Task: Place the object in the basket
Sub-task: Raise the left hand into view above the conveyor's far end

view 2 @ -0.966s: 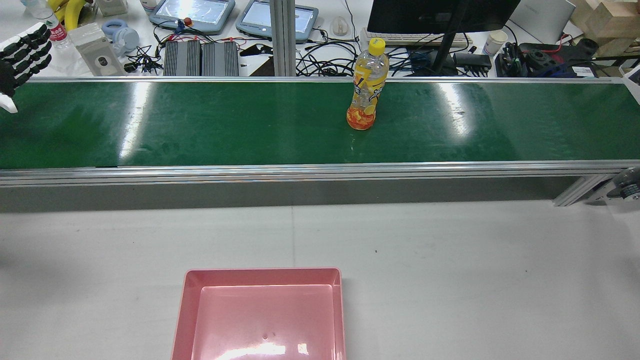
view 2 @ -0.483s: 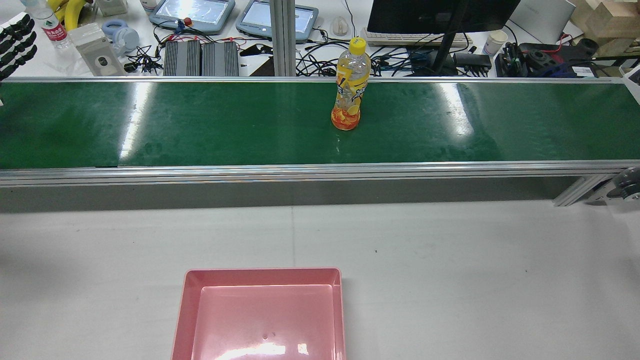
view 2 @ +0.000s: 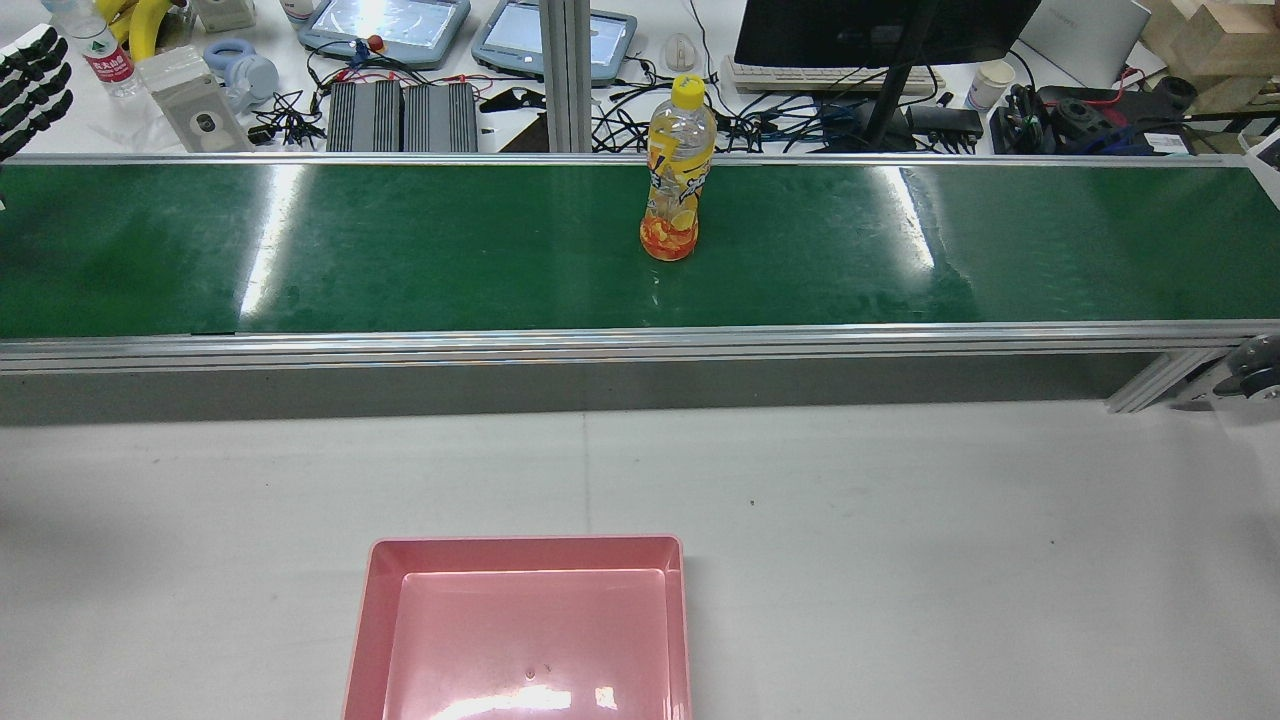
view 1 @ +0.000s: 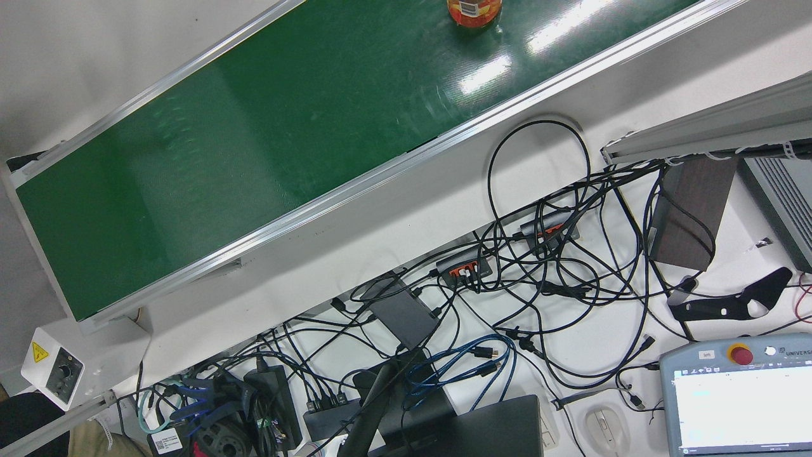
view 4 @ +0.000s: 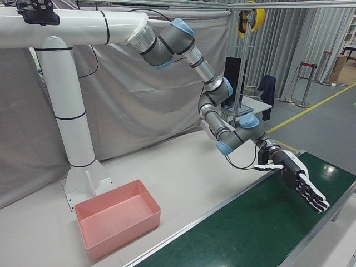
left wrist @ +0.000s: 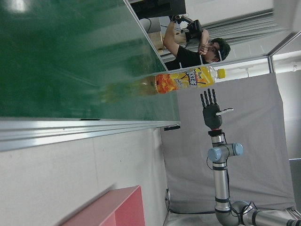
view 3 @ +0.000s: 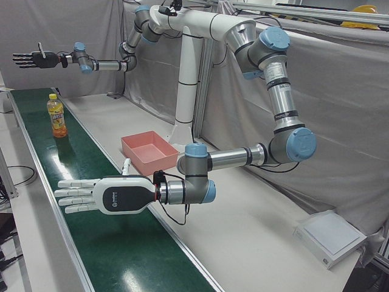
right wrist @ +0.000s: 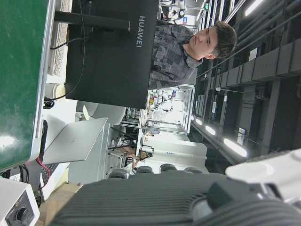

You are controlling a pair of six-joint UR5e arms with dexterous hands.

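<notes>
My left robot hand [view 3: 106, 194] hovers palm sideways, thumb up, over the green conveyor belt [view 2: 400, 250], released, fingers straight and spread, holding nothing. My right robot hand [view 4: 295, 178] is likewise released, fingers extended above the belt toward its opposite end. The bottle [view 2: 676, 180], with yellow cap and orange base, stands upright on the belt, between both robot hands and well apart from each. The pink basket [view 2: 378, 620] sits on the desk [view 2: 900, 560] on the robot side of the belt.
</notes>
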